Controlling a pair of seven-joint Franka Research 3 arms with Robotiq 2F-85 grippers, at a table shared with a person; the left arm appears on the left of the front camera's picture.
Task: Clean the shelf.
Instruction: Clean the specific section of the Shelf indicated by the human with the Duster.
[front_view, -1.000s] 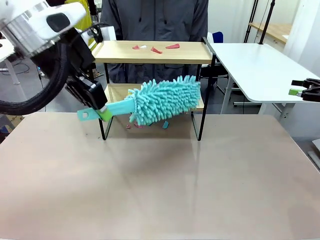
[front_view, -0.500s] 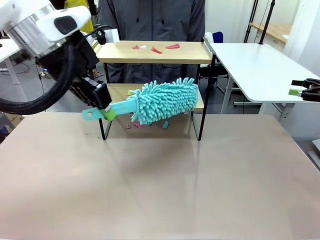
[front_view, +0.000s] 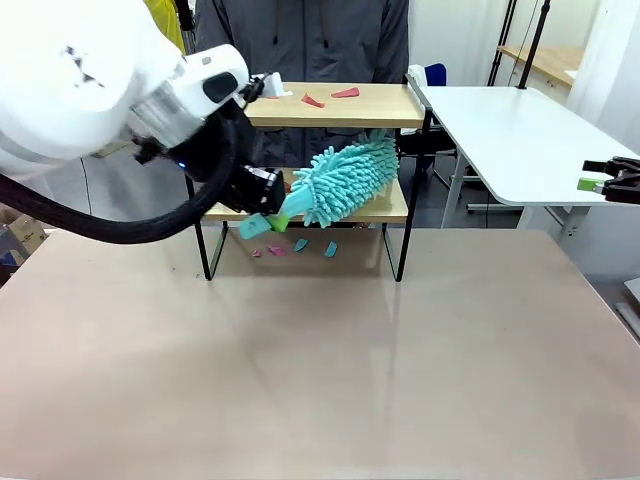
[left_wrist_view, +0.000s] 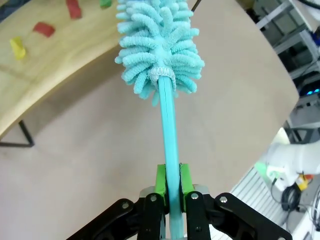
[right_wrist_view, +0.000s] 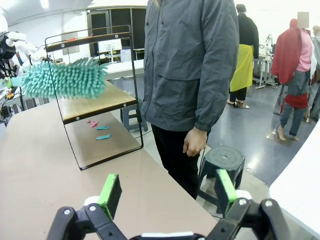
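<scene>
Since a second ago my left arm has been swinging in toward the shelf (front_view: 392, 107), and the duster (front_view: 342, 182), which was hanging in front of the rack, is now pushing in between its two boards and tilting more steeply.

The shelf is standing at the far edge of the table (front_view: 320, 380), near the middle. On its top board red scraps (front_view: 345, 93) are lying; more scraps, pink and teal, are lying on the table under it. The duster's teal head is sitting over the lower board, with its tip rising toward the underside of the top board at the right end. Whether the fringes are touching the wood I cannot tell. From my left wrist I am looking along the handle at the head (left_wrist_view: 160, 45), with a board (left_wrist_view: 55, 75) beside it carrying red and yellow scraps.

I am clamping the duster's handle in my left gripper (front_view: 272, 215), the green pads (left_wrist_view: 161, 179) pressing it from both sides.

My right gripper (front_view: 598, 175) is hanging well apart at the right, by the white side table (front_view: 520, 130), its jaws spread wide with nothing between them (right_wrist_view: 167, 192).

Behind the shelf a person (front_view: 310, 40) in a grey jacket is standing, one hand (right_wrist_view: 195, 142) hanging down.
</scene>
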